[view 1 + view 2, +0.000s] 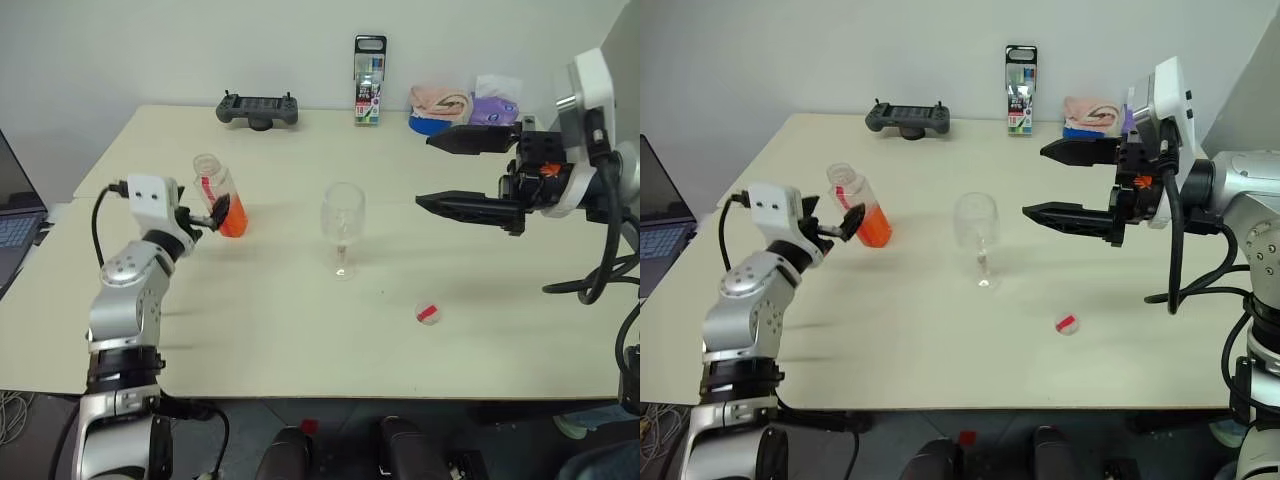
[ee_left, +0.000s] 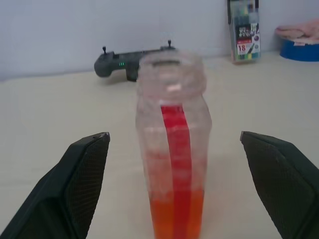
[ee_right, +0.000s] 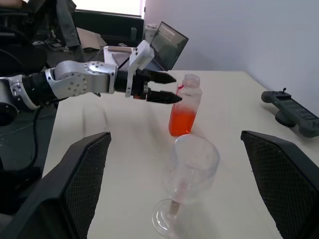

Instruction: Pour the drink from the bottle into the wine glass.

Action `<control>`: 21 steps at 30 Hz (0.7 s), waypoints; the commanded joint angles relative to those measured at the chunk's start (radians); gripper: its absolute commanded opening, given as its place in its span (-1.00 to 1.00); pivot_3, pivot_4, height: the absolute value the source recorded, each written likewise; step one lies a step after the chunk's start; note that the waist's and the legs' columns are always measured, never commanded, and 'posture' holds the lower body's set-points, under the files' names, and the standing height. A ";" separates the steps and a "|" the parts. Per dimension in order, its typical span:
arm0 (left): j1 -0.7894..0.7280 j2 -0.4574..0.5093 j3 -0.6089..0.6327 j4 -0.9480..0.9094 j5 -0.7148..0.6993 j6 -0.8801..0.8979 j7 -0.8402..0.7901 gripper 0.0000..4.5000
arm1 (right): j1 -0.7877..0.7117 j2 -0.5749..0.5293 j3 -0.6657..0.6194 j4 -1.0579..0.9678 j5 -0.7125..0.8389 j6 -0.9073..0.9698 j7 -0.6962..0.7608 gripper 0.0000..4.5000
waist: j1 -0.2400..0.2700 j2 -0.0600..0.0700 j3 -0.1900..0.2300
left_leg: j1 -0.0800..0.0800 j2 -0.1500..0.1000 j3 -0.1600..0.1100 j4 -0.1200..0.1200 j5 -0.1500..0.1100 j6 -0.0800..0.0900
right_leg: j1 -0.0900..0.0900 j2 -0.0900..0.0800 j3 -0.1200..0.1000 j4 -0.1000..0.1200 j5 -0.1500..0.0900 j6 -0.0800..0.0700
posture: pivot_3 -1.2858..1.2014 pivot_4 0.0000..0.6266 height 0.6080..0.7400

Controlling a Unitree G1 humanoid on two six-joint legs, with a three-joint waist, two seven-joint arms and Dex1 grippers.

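The bottle (image 1: 218, 195) stands uncapped on the left of the table (image 1: 300, 340), with the orange drink (image 1: 233, 220) filling its lower part. My left gripper (image 3: 167, 88) is open, and its fingers (image 2: 79, 179) flank the bottle (image 2: 172, 149) with a clear gap on each side. The empty wine glass (image 1: 343, 225) stands upright at the table's middle. My right gripper (image 1: 425, 172) hangs open above the table to the right of the glass, pointing toward it, with nothing between its fingers (image 3: 75, 189).
A red-and-white cap (image 1: 428, 314) lies on the table in front of the glass, to its right. At the back stand a black controller (image 1: 258, 109), a marker case (image 1: 369, 80) and a blue bowl with cloths (image 1: 440, 110). A laptop (image 1: 15, 215) sits off the left edge.
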 commanded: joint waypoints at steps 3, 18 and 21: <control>-0.073 -0.007 -0.005 0.121 0.020 -0.080 -0.024 1.00 | 0.011 -0.009 -0.001 -0.016 -0.008 -0.022 -0.030 0.98 | -0.002 0.000 0.000 | 0.000 0.000 0.000 0.000 0.000 0.000 | 0.000 0.000 0.000 0.000 0.000 0.000 | 0.03 -0.52 1.00; -0.227 -0.041 -0.020 0.433 0.066 -0.294 -0.041 1.00 | 0.036 -0.028 0.033 -0.023 -0.033 -0.027 -0.047 0.98 | -0.002 0.000 0.000 | -0.001 0.000 0.000 0.000 0.000 0.000 | -0.001 0.000 0.000 0.001 0.000 0.000 | 0.03 -0.52 1.00; -0.251 -0.039 -0.025 0.490 0.080 -0.335 -0.047 1.00 | 0.040 -0.024 0.040 -0.029 -0.032 -0.027 -0.045 0.98 | -0.001 0.000 0.000 | -0.001 0.000 -0.001 0.000 0.000 0.000 | -0.002 0.000 0.000 0.001 0.000 0.000 | 0.03 -0.52 1.00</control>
